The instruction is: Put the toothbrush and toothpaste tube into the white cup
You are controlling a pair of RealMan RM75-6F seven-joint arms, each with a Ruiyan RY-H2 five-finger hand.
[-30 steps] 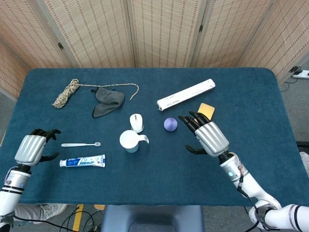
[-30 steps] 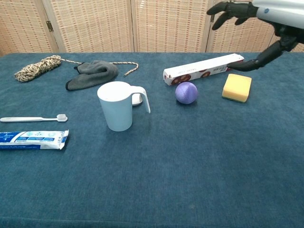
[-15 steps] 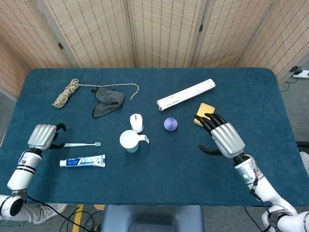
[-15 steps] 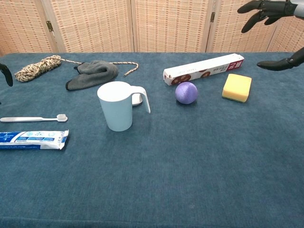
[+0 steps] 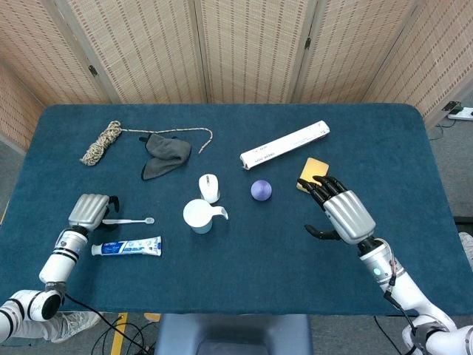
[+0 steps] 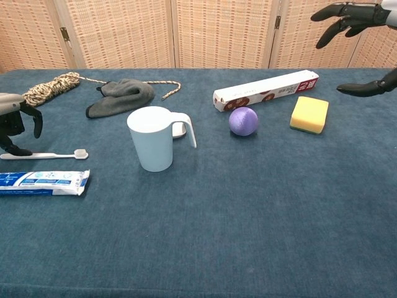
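Note:
A white toothbrush [image 5: 129, 220] [image 6: 46, 155] lies flat at the table's front left. Just in front of it lies a blue and white toothpaste tube [image 5: 127, 246] [image 6: 42, 182]. The white cup [image 5: 199, 215] [image 6: 153, 138] stands upright near the middle, handle to the right. My left hand [image 5: 89, 211] [image 6: 13, 124] hovers over the handle end of the toothbrush, fingers pointing down and apart; whether they touch it is unclear. My right hand [image 5: 341, 214] [image 6: 352, 25] is raised at the right, fingers spread, holding nothing.
A purple ball [image 5: 261, 190], a yellow sponge [image 5: 313, 171] and a long white box [image 5: 284, 145] lie right of the cup. A small white object [image 5: 209, 187] sits behind the cup. A grey cloth [image 5: 164, 154] and a coiled rope [image 5: 101, 142] lie at the back left.
My left hand has moved right and inward until it is over the toothbrush's handle end. My right hand has drawn back to the right, away from the ball, then held still.

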